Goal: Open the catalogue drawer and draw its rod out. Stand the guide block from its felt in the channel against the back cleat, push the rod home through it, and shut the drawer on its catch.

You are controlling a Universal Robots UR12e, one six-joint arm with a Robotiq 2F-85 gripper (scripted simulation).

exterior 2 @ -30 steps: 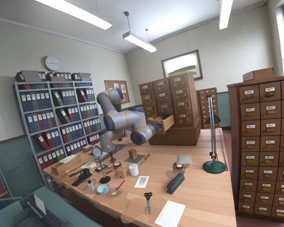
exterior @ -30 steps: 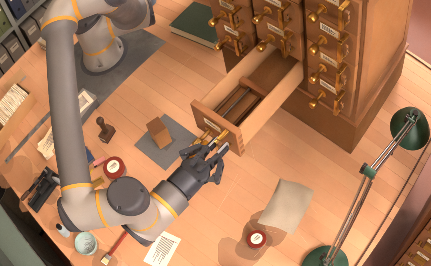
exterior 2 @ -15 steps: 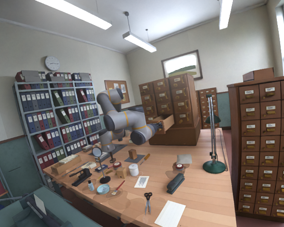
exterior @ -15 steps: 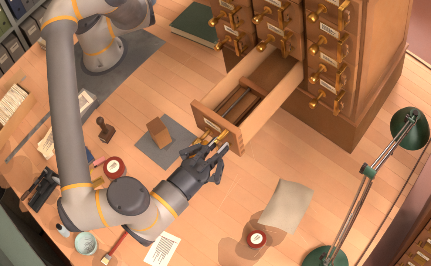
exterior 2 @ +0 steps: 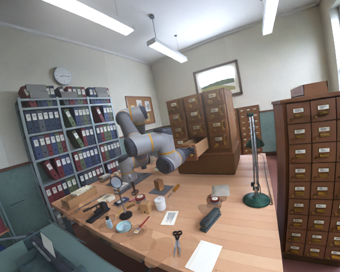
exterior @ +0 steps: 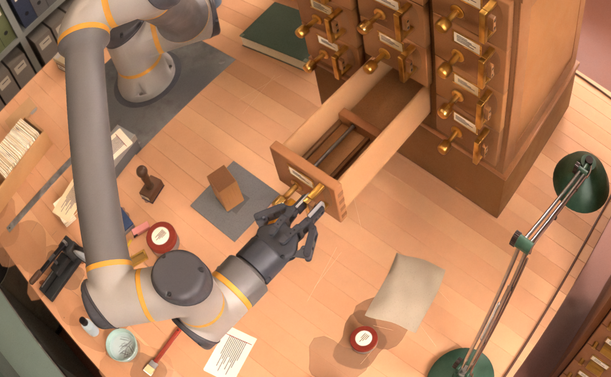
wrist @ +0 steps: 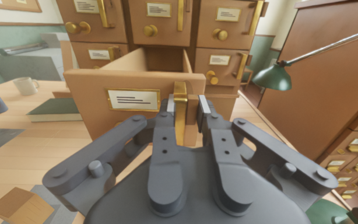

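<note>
The catalogue drawer [exterior: 345,136] stands pulled far out of the wooden cabinet [exterior: 448,79], and its labelled front [wrist: 131,99] faces me. A dark rod [exterior: 333,145] lies along the channel in the drawer's floor and passes through the back cleat [exterior: 357,123]. The rod's brass knob [exterior: 285,193] sticks out low on the front, left of the fingers. The wooden guide block [exterior: 225,188] stands on its grey felt [exterior: 235,199] on the desk, left of the drawer. My gripper [wrist: 186,112] is at the drawer front, open around the vertical brass catch [wrist: 180,112].
A box of cards [exterior: 10,157] sits at the desk's left edge. A stamp [exterior: 149,184], a red tin [exterior: 161,237] and small desk tools lie left of the felt. A paper sheet [exterior: 405,290], a second red tin [exterior: 363,338] and a green lamp [exterior: 575,180] are to the right.
</note>
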